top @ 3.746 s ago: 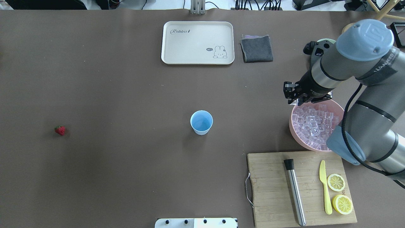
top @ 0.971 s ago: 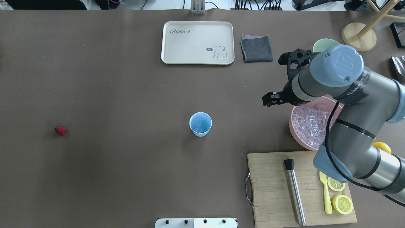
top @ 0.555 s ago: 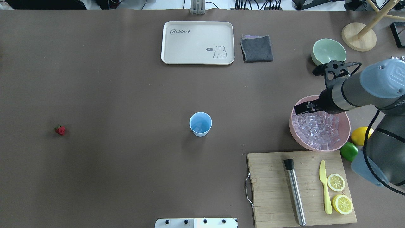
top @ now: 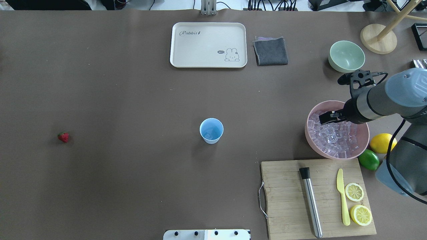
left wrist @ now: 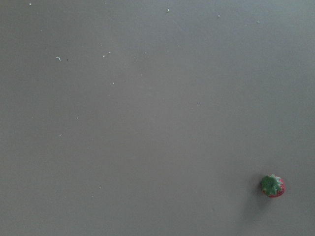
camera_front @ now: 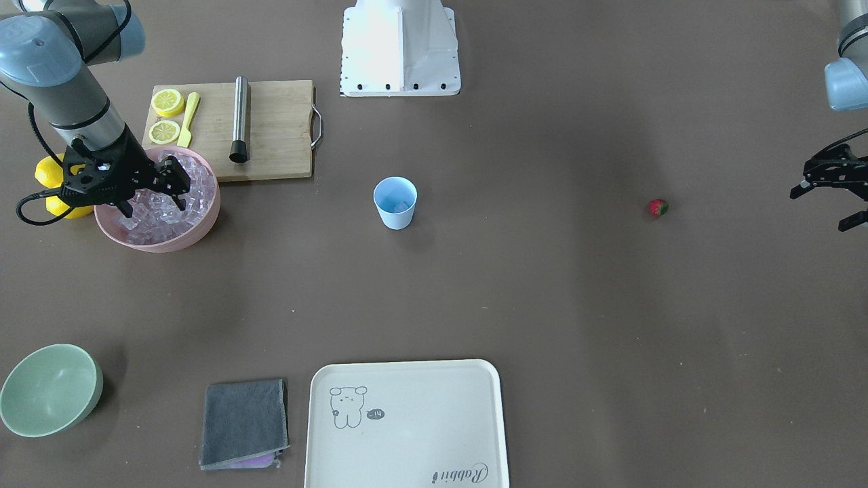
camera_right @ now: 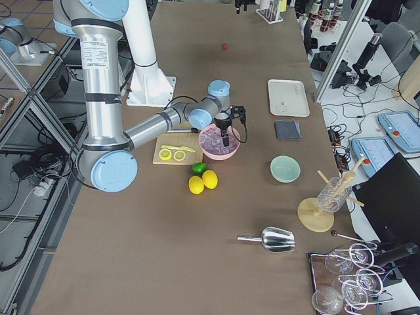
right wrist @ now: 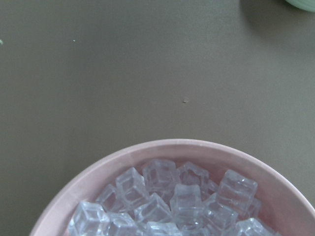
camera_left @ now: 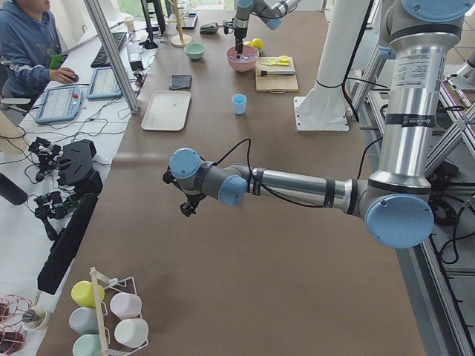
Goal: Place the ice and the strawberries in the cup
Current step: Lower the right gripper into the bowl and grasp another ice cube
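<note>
Over the pink bowl (top: 310, 144) heaped with ice (top: 337, 143), the right tool (camera_front: 129, 193) hangs with its fingers spread. At the worktop's (top: 133, 100) middle stands the cup (top: 211, 130), 1 cube (top: 208, 135) inside. Well off to the robot's left lies the strawberry (top: 63, 136), apart from the left tool (camera_front: 817, 210), likewise spread.

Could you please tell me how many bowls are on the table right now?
2. A pink bowl full of ice cubes sits beside the cutting board; an empty green bowl stands farther along that side, near the grey cloth. None seems hidden.
</note>
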`<state>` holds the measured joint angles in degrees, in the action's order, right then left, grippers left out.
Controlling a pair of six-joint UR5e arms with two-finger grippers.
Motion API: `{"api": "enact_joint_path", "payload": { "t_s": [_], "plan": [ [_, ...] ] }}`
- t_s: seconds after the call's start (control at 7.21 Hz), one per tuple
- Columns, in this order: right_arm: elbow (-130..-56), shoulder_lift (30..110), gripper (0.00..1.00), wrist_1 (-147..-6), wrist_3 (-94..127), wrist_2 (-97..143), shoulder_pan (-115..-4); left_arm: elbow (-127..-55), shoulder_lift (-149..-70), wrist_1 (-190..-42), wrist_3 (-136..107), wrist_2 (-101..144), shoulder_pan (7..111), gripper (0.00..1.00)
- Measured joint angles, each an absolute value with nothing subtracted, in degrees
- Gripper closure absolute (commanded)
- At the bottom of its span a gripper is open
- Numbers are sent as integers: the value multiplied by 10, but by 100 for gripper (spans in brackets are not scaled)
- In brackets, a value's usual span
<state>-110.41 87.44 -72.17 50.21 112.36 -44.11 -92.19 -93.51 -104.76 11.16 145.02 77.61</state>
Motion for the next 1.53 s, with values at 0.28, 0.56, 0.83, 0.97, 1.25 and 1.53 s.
{"api": "enact_joint_path", "payload": {
  "t_s": [0.28, 0.56, 0.83, 0.97, 1.25, 1.53],
  "plan": [
    [-1100, 873, 17, -721, 518, 1123, -434, -922, -935, -1048, 112, 1450, 775, 2],
    [-1100, 874, 27, -721, 539, 1119, -418, -922, -935, -1052, 111, 1450, 774, 2],
    [-1101, 878, 87, -722, 544, 1117, -408, -921, -935, -1058, 111, 1450, 773, 2],
    [-1101, 883, 100, -723, 544, 1117, -405, -922, -935, -1059, 111, 1450, 772, 2],
    [-1107, 885, 100, -724, 543, 1117, -403, -923, -935, -1059, 111, 1450, 772, 2],
    [-1117, 883, 100, -727, 540, 1120, -410, -923, -935, -1059, 111, 1450, 771, 2]
  ]
}}
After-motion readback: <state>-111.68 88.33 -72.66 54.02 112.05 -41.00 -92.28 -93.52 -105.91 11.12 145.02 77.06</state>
